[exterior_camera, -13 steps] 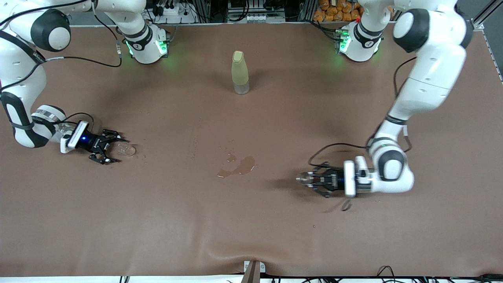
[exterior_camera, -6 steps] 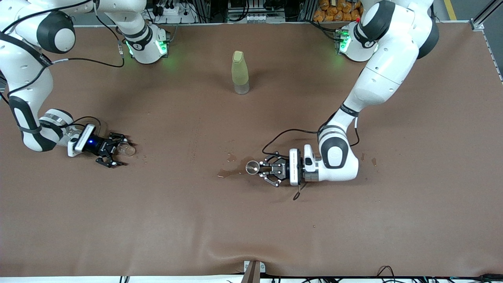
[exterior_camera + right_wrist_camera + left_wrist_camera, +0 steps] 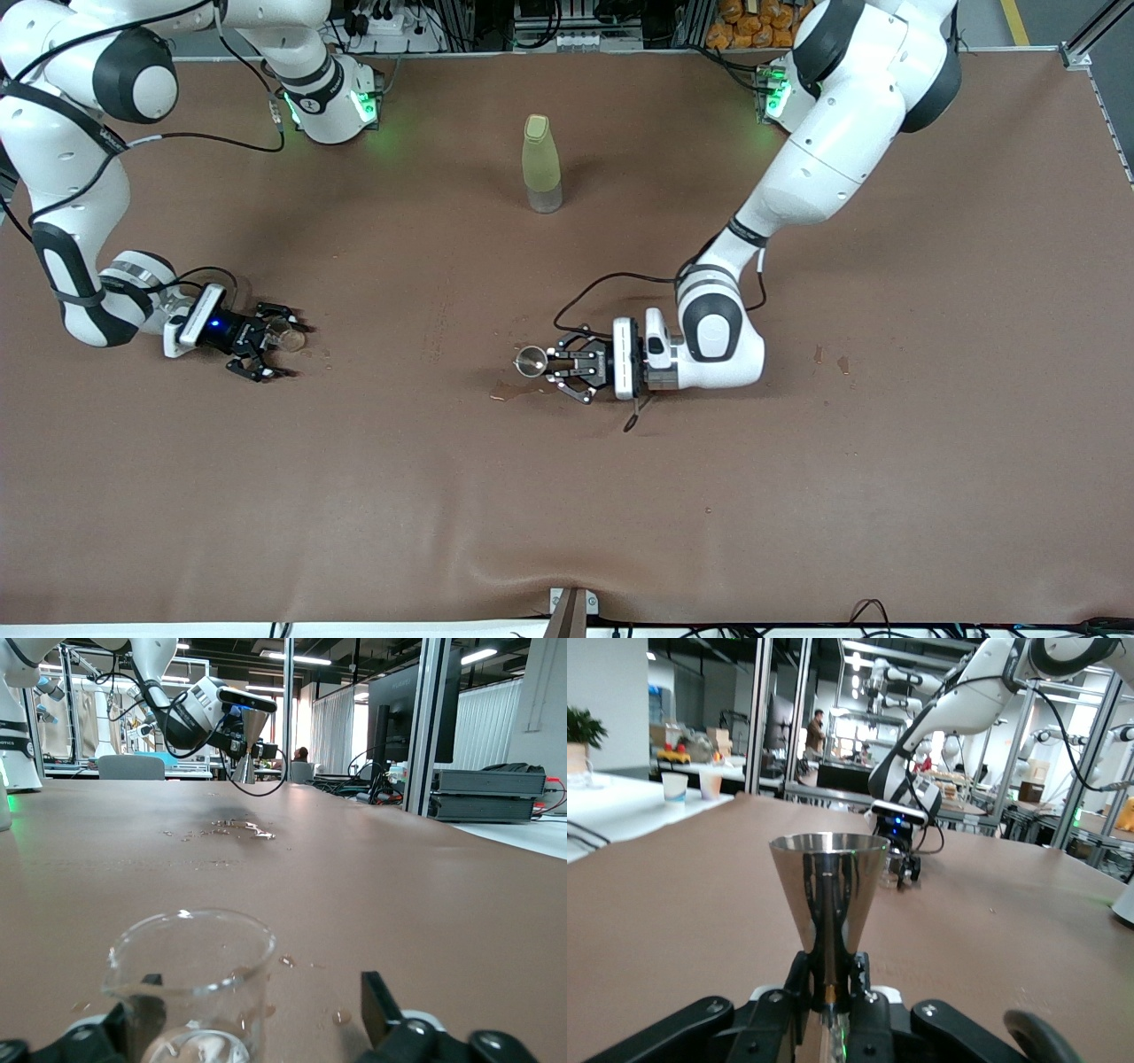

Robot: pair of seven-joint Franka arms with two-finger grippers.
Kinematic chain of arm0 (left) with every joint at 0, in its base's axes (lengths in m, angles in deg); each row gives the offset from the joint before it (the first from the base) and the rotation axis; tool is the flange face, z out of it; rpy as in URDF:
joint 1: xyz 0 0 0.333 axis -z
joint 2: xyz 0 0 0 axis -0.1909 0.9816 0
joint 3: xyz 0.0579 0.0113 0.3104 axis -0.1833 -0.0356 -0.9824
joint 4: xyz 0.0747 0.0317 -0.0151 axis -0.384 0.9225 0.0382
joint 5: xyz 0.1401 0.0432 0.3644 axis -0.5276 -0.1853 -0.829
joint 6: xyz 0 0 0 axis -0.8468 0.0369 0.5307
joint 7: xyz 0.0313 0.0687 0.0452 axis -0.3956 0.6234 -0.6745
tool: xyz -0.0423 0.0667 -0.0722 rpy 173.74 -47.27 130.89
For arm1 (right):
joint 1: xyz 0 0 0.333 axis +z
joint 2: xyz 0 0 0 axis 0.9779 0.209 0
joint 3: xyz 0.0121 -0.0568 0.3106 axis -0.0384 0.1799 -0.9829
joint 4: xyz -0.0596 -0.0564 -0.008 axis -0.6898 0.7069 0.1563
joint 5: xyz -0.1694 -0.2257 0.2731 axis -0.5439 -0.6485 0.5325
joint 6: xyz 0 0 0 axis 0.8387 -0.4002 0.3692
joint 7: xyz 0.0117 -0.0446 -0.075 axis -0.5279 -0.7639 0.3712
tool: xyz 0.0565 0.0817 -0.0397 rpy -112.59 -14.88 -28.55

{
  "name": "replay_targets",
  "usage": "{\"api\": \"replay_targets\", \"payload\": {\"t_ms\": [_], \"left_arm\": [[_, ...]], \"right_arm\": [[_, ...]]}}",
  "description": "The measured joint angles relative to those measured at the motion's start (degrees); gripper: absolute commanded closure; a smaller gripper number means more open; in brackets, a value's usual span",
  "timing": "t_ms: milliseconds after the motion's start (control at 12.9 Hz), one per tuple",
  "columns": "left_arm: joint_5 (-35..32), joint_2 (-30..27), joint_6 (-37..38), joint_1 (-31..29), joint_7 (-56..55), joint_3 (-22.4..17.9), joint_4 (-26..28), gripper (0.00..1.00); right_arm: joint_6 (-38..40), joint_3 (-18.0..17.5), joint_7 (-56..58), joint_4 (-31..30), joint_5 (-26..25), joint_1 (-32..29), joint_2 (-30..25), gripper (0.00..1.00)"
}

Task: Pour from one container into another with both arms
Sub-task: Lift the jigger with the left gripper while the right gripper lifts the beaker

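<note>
- At the right arm's end of the table I see the right gripper [image 3: 267, 352] low at the brown table [image 3: 567, 514], its fingers spread wide either side of a small clear glass beaker [image 3: 285, 338]; in the right wrist view the beaker [image 3: 190, 979] stands upright between the two fingers [image 3: 376, 1003], closer to one of them, and I cannot tell whether either finger touches it
- Small drops lie on the table just beside the beaker, so I judge the glass may be wet; if I close off-centre, it could slide or tip before the grip sets
- Near the middle, farther from the front camera, a pale yellow bottle [image 3: 540, 164] stands upright with its cap on, well apart from both grippers
- A wet spill patch [image 3: 509, 390] lies on the table just below the cone in the front view
- The left gripper [image 3: 556, 364] is clamped fully on the narrow stem of a shiny metal cone-shaped cup [image 3: 532, 361], which it holds upright over the spill; the left wrist view shows the cup [image 3: 828, 895] rising between the fingers with its wide mouth up
- The two vessels are well apart; if I pour before they are brought together and lined up, the small mouths make a miss likely, adding to the spill
</note>
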Motion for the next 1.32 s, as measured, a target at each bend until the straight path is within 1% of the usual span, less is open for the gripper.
{"api": "replay_targets", "payload": {"t_ms": [155, 310, 465, 542, 620, 852, 930, 1317], "left_arm": [[1.06, 0.20, -0.04, 0.86, 1.39, -0.05, 0.00, 1.00], [1.07, 0.36, -0.04, 2.39, 1.71, -0.47, 0.03, 1.00], [1.63, 0.71, -0.87, 5.36, 2.10, -2.07, 0.04, 1.00], [2.59, 0.89, -2.01, 6.67, 2.69, -2.49, 0.03, 1.00], [4.00, 1.04, -2.77, 7.68, 3.94, -2.60, 0.03, 1.00], [13.18, 1.39, -3.08, 9.22, 10.74, -2.74, 0.03, 1.00], [14.94, 1.40, -3.08, 9.64, 11.82, -2.74, 0.02, 1.00], [15.61, 1.40, -3.09, 10.08, 12.11, -3.04, -0.22, 1.00]], "right_arm": [[-0.04, -0.30, 0.01, 0.00, 0.43, 0.34, 0.03, 0.60], [-0.08, -0.42, 0.00, 0.00, 0.54, 0.47, 0.04, 0.78], [-0.10, -0.43, 0.01, 0.00, 0.59, 0.47, 0.05, 0.94], [-0.10, -0.43, 0.00, 0.01, 0.59, 0.48, 0.06, 1.00], [-0.10, -0.44, 0.00, 0.01, 0.60, 0.49, 0.06, 1.00], [0.11, -0.65, -0.91, 0.01, 0.60, 0.87, 0.06, 1.00], [0.42, -0.71, -1.51, 0.01, 0.61, 1.23, 0.06, 1.00], [6.19, -0.83, -5.65, 0.58, 0.73, 4.30, -0.31, 1.00]]}}
